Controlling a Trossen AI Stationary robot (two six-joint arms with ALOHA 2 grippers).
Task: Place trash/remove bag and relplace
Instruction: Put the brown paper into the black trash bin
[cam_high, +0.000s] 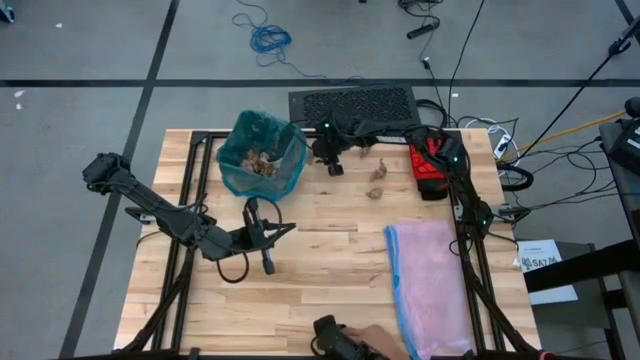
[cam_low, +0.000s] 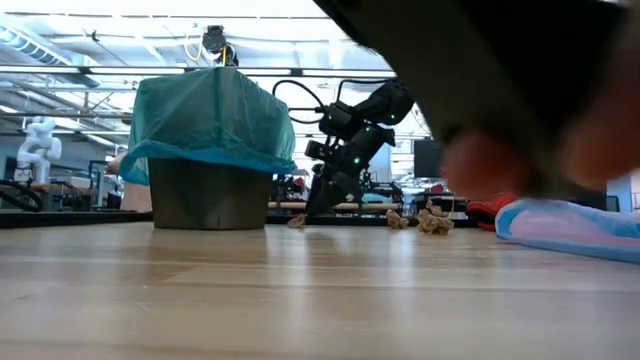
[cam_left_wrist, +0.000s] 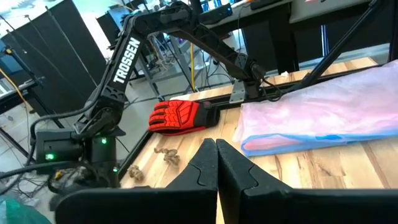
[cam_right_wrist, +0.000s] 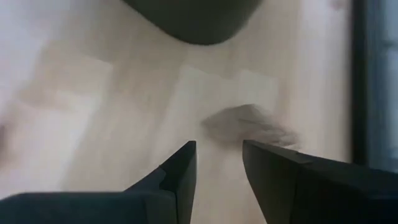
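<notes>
The left tool (cam_high: 268, 262) rests pinched shut mid-worktop (cam_high: 330, 290). The teal bag (cam_high: 262, 155) lines the bin, wads inside. Beside it, the right tool (cam_high: 334, 168) points down with a narrow gap, empty, over a brown wad (cam_right_wrist: 249, 123).

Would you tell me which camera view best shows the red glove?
The left wrist view: the red glove lies in plain sight near the table's edge. The high view shows it smaller, partly under the right arm. The low view catches only a red sliver; the right wrist view misses it.
</notes>
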